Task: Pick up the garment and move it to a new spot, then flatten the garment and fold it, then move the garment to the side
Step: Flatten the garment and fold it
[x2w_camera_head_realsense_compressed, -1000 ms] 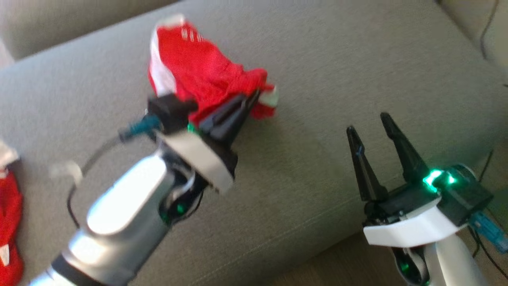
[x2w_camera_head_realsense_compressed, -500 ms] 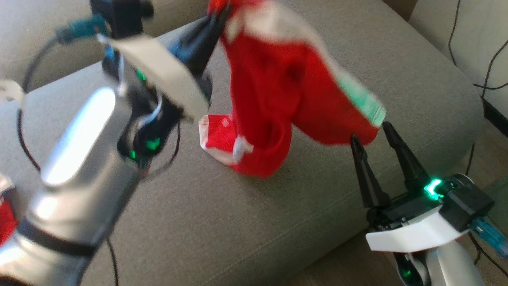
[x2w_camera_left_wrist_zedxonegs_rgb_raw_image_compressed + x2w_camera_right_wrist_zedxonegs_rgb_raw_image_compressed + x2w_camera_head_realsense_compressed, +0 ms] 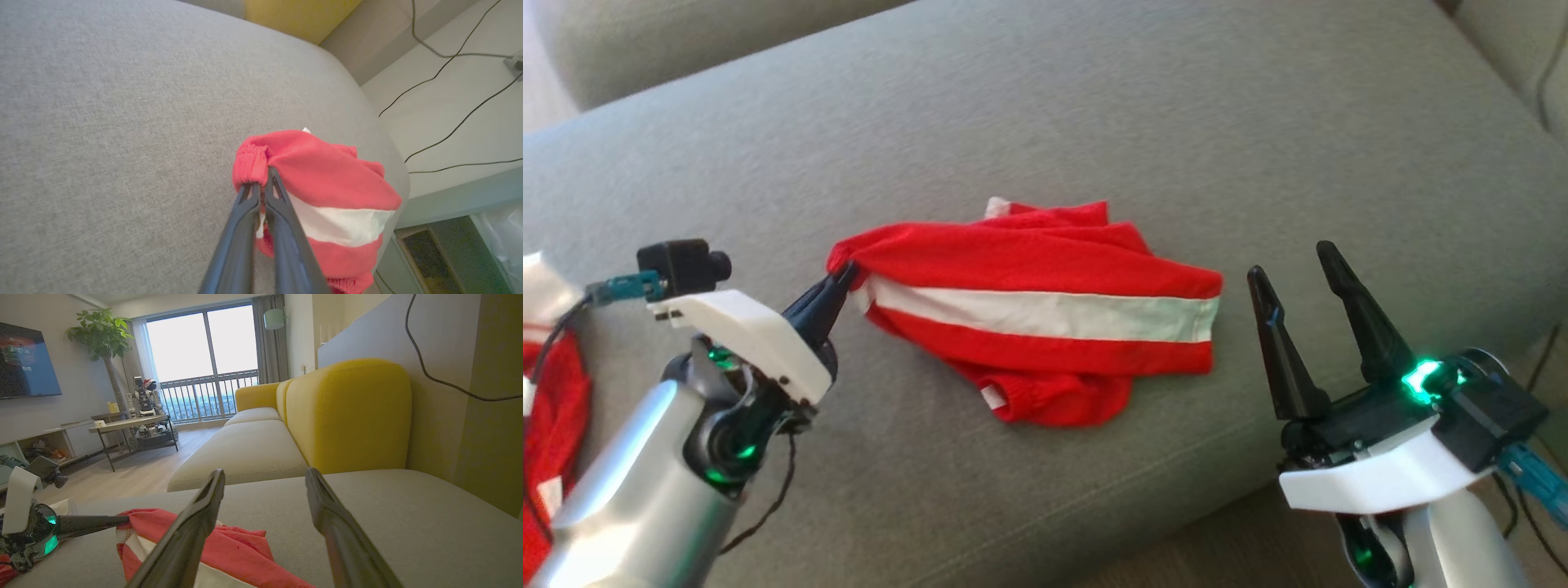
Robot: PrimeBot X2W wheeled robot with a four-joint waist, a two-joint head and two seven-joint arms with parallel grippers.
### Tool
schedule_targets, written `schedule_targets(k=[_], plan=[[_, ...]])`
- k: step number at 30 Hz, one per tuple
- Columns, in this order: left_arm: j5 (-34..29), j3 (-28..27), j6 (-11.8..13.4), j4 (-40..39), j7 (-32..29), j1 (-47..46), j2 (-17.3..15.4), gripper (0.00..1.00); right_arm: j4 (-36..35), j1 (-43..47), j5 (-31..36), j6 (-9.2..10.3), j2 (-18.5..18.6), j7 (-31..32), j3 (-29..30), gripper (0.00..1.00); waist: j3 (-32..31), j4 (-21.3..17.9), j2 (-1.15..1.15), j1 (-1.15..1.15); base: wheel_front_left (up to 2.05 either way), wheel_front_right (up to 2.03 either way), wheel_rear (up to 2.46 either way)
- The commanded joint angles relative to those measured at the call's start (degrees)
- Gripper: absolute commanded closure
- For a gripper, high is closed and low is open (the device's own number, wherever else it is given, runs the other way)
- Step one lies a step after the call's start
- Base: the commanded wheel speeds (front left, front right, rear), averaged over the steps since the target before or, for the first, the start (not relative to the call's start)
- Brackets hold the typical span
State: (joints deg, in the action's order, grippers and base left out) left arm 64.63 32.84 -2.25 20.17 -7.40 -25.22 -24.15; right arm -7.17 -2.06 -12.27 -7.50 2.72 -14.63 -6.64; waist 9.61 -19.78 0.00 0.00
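The garment (image 3: 1045, 314) is red with a broad white stripe and lies bunched on the grey sofa seat (image 3: 1094, 106). My left gripper (image 3: 845, 273) is shut on the garment's left corner, at its elastic hem. In the left wrist view the two fingers press together on the red hem (image 3: 251, 165), and the garment (image 3: 327, 183) spreads beyond them. My right gripper (image 3: 1290, 265) stands open just right of the garment's striped end, holding nothing. The right wrist view shows the garment (image 3: 229, 547) low at left and the left gripper (image 3: 120, 520) pinching its edge.
Another red and white cloth (image 3: 547, 408) lies at the seat's left edge. The seat's front edge runs along the bottom right, with floor below (image 3: 1225, 547). A yellow backrest (image 3: 347, 412) stands behind the seat. Cables (image 3: 449, 69) cross the floor beside the sofa.
The left gripper, which held the garment high in the air half a second ago, has come down and left. The garment now rests spread on the seat. The right gripper stayed put.
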Motion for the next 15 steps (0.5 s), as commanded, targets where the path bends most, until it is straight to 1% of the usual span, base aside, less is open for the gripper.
schedule_targets(k=[1,4,8,10,15], plan=[[-0.1,-2.7,-0.8,-1.4,1.7,-3.1,-0.8,0.0,-2.1,-2.4,0.2,0.01,0.2,-0.4,-1.3,0.0,1.0,1.5,0.0,0.0,0.0,0.0,0.0],[-1.9,-2.0,-2.3,-1.5,6.3,-2.5,0.8,0.0,-2.1,-2.7,0.8,0.01,0.2,-0.4,-1.4,0.0,1.6,3.2,0.0,0.0,0.0,0.0,0.0],[-6.8,-0.5,-2.8,-0.4,13.8,-1.4,2.7,0.0,-2.1,-2.8,1.8,0.01,0.2,-0.4,-1.6,0.0,2.2,5.1,0.0,0.0,0.0,0.0,0.0],[-8.1,-0.1,-2.6,0.6,16.6,-0.7,3.9,0.0,-2.1,-2.8,2.2,0.01,0.2,-0.4,-1.6,0.0,2.3,5.7,0.0,0.0,0.0,0.0,0.0],[-8.3,1.2,-3.1,3.7,18.3,0.4,6.5,0.0,-2.0,-3.0,2.8,0.01,0.2,-0.4,-1.9,0.0,2.6,6.5,0.0,0.0,0.0,0.0,0.0]])
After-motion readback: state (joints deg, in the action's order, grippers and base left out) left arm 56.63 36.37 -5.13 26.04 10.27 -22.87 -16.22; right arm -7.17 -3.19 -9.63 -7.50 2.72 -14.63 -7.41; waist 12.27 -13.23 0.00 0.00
